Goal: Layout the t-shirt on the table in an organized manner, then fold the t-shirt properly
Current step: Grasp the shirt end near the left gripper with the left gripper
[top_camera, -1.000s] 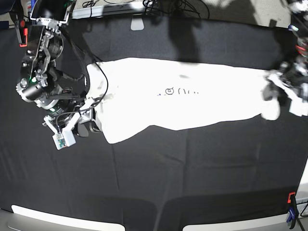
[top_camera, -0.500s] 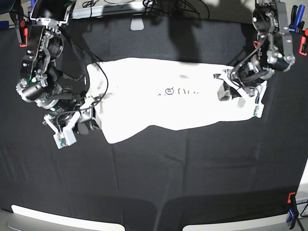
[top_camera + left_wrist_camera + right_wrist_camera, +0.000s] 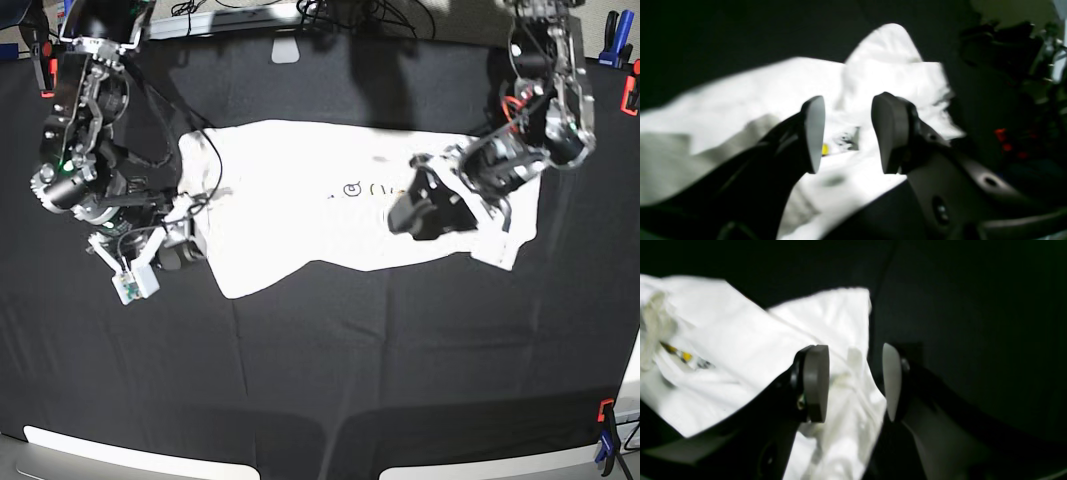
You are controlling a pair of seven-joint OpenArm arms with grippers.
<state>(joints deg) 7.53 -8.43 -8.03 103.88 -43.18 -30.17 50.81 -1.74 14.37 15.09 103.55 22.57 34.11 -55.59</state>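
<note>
Right claw (image 3: 853,383) parted over white t-shirt (image 3: 750,340); black table (image 3: 973,306) beyond

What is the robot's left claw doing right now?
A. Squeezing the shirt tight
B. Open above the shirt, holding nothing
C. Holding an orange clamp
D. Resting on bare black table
B: the left gripper has its jaws spread apart with only the white t-shirt below them.

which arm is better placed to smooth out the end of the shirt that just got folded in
Left. The left gripper hovers open over the doubled-over end of the white cloth t-shirt. The right gripper hovers open at the opposite edge, above the black-cloth-covered table.
</note>
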